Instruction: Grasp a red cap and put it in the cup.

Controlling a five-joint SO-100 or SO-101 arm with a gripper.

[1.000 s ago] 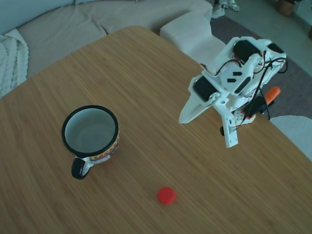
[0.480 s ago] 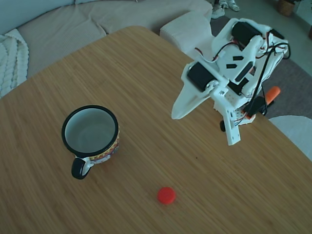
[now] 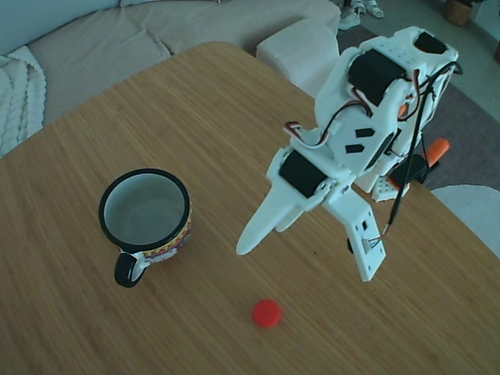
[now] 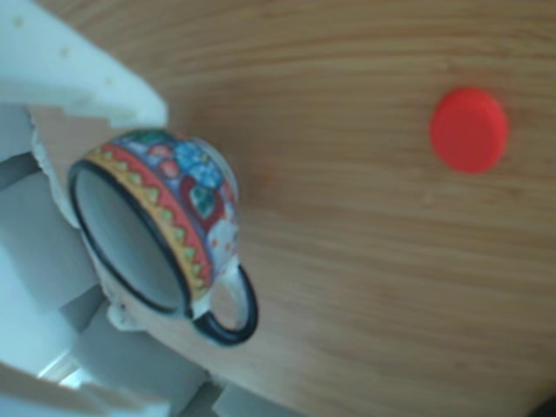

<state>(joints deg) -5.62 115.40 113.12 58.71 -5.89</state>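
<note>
No brand, label or writing can be read on anything in either view. In the fixed view the desk (image 3: 195, 117) is pale wood with fine straight grain and a rounded far edge. On it stands the cup (image 3: 145, 214), white enamel with a thin black rim, a black loop handle at 7 o'clock of its mouth, and a zigzag band of red, yellow, blue and green just below the rim; the other view (image 4: 165, 234) shows that band more fully. The red cap (image 3: 267, 312) is a small flat smooth plastic disc, lying on bare wood at about 4 o'clock from the cup, well apart from it. Above the desk hangs the white printed-plastic pincer (image 3: 308, 262), its two fingers spread wide and holding nothing, at 1 o'clock of the cap.
</note>
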